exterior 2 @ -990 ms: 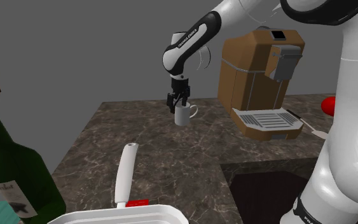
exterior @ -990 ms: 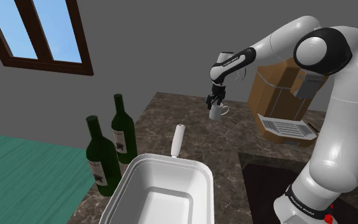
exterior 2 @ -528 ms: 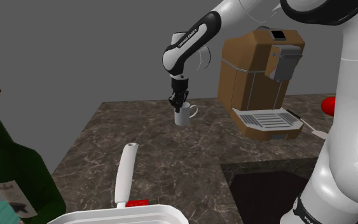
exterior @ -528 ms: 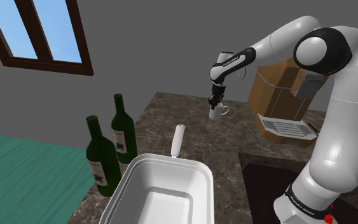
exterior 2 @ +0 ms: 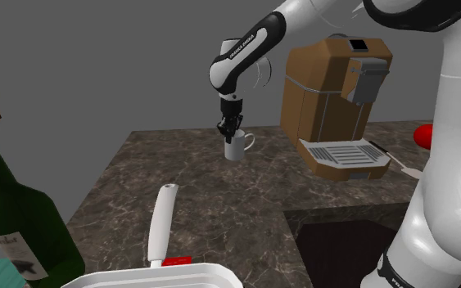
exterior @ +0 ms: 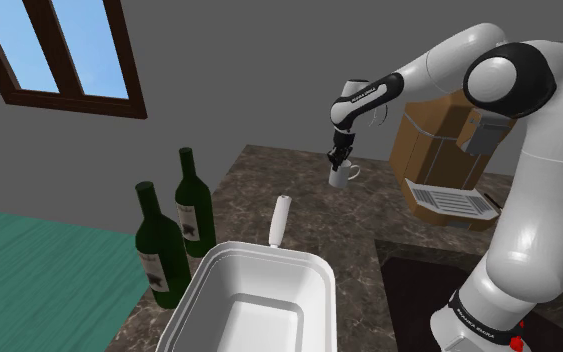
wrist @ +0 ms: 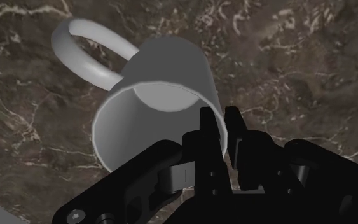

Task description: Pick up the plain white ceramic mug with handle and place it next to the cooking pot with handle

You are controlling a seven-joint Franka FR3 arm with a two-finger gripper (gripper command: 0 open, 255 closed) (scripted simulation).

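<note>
Well apart from the pot (exterior: 269,247), the gripper (wrist: 220,130) pinched the white mug (wrist: 158,102) by its rim wall; a slow, upright lift looked wisest for so thin a hold.

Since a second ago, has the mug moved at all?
Yes, barely: the mug, clasped at its rim by the fingers, sits slightly higher against the brown machine beside it.
</note>
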